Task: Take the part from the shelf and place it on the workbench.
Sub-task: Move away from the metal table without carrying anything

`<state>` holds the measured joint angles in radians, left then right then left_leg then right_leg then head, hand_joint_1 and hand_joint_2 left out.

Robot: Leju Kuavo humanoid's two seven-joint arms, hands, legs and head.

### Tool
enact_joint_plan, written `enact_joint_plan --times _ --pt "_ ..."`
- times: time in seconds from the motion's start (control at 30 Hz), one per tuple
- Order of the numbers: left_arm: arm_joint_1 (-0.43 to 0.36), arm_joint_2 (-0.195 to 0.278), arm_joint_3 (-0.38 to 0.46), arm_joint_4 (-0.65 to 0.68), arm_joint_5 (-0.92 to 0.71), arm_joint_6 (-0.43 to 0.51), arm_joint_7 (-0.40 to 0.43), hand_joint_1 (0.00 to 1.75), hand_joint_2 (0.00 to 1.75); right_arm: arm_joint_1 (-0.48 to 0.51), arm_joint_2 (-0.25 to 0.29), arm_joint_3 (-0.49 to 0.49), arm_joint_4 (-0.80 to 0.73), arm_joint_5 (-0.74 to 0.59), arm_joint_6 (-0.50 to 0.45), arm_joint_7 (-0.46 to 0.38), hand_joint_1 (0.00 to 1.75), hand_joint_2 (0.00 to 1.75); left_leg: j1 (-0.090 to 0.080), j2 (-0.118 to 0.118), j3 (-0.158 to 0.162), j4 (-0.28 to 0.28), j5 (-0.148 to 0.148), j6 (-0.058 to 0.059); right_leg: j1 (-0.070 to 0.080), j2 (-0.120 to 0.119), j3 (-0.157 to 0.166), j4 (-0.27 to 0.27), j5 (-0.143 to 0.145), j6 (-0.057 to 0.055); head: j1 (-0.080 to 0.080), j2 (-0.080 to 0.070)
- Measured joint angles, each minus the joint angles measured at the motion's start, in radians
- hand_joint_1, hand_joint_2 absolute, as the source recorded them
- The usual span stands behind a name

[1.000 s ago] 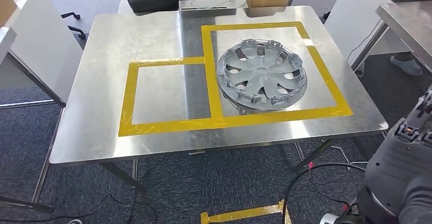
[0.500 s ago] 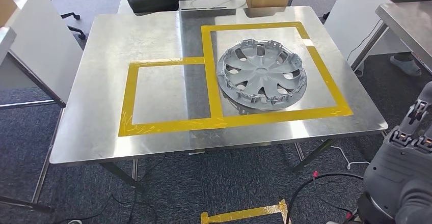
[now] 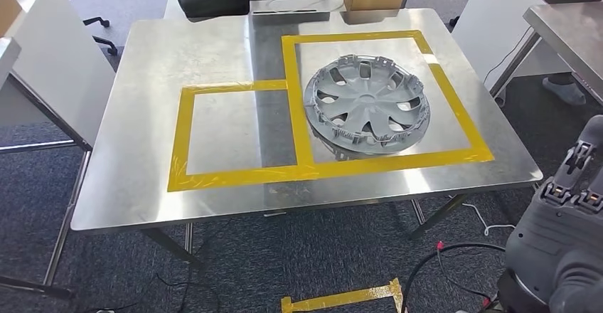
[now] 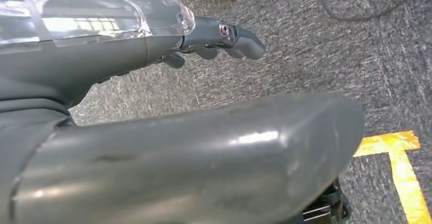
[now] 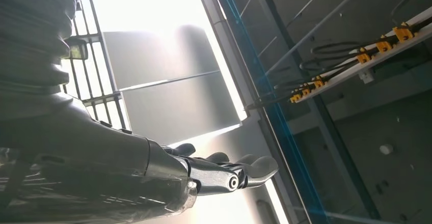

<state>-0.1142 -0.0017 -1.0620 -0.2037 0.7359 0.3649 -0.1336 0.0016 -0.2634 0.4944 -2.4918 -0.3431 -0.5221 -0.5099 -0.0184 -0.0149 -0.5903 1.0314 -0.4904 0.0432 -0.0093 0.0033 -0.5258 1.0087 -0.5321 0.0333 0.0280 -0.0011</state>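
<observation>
The round grey plastic wheel cover (image 3: 366, 104) is laid flat inside the big yellow tape square (image 3: 387, 98) near the shiny metal surface's (image 3: 142, 178) right edge. Nothing is held by the left hand (image 4: 214, 38) or right hand (image 5: 224, 173); fingers are stretched out.

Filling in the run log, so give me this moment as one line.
part: hubcap flat in larger yellow tape square on workbench | left hand: holds nothing | right hand: holds nothing, off the table
</observation>
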Motion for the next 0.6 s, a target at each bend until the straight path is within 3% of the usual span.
enact_joint_plan --times 0.07,0.13,0.17,0.2,0.23,0.33,0.4,0.47,0.53,0.6 --pt "0.000 -0.001 0.000 0.000 -0.002 -0.002 0.004 0.00 0.00 0.001 0.000 0.000 0.000 -0.001 0.001 0.000 0.00 1.75 0.006 0.002 0.002 -0.005 0.004 0.005 0.000 0.000 -0.025 0.072 -0.055 0.006 0.007 0.000" --pt "0.000 0.000 0.000 0.000 -0.003 -0.005 0.006 0.00 0.00 0.003 0.000 0.000 0.000 -0.001 0.002 0.000 0.00 1.75 0.007 0.003 0.001 -0.005 0.005 0.006 -0.001 0.000 -0.076 0.204 -0.125 0.010 0.015 0.000" --pt "0.000 0.000 0.000 0.000 -0.003 -0.007 0.008 0.00 0.00 0.006 0.000 0.000 0.000 -0.001 0.002 0.000 0.00 1.75 0.006 0.003 0.000 -0.005 0.006 0.005 -0.001 0.000 -0.095 0.255 -0.143 0.011 0.016 0.000" --pt "0.001 0.000 0.000 0.000 -0.005 -0.008 0.011 0.00 0.00 0.008 0.000 0.000 0.001 -0.001 0.002 0.000 0.00 1.75 0.006 0.003 0.000 -0.004 0.007 0.004 0.000 0.000 -0.101 0.275 -0.140 0.010 0.017 0.000" --pt "0.001 0.001 0.000 0.000 -0.007 -0.010 0.014 0.00 0.00 0.011 0.000 0.000 0.001 -0.001 0.002 0.000 0.00 1.75 0.006 0.002 -0.001 -0.004 0.008 0.003 0.000 0.000 -0.087 0.253 -0.116 0.007 0.018 0.000" --pt "0.000 -0.001 0.000 0.000 -0.019 -0.015 0.025 0.00 0.00 0.014 0.000 0.000 0.000 0.002 0.003 0.000 0.00 1.75 0.005 -0.004 -0.002 -0.004 0.014 -0.006 0.005 0.002 0.015 0.052 -0.022 -0.012 0.019 0.000" --pt "0.000 -0.002 0.000 0.000 -0.027 -0.018 0.035 0.00 0.00 0.016 0.000 0.000 0.000 0.005 0.002 0.001 0.00 1.75 0.007 -0.007 -0.005 -0.004 0.022 -0.018 0.011 0.003 0.047 -0.018 -0.005 -0.022 0.018 0.000" --pt "0.001 -0.004 -0.001 0.000 -0.033 -0.020 0.040 0.00 0.00 0.017 0.000 0.000 0.000 0.009 0.001 0.003 0.00 1.75 0.010 -0.008 -0.008 -0.005 0.029 -0.031 0.014 0.001 0.045 -0.027 0.004 -0.029 0.018 0.000" --pt "0.002 -0.005 -0.001 0.000 -0.035 -0.020 0.041 0.00 0.00 0.017 0.000 0.000 0.000 0.011 0.000 0.006 0.00 1.75 0.011 0.000 -0.016 0.015 -0.002 -0.044 0.010 -0.005 0.039 -0.038 0.021 -0.041 0.015 0.000" --pt "0.001 -0.005 -0.001 0.000 -0.036 -0.020 0.041 0.00 0.00 0.018 0.001 0.000 0.000 0.013 -0.001 0.008 0.00 1.75 0.017 0.010 -0.044 0.101 -0.084 -0.057 0.006 -0.009 0.023 -0.044 0.039 -0.050 0.004 0.000"
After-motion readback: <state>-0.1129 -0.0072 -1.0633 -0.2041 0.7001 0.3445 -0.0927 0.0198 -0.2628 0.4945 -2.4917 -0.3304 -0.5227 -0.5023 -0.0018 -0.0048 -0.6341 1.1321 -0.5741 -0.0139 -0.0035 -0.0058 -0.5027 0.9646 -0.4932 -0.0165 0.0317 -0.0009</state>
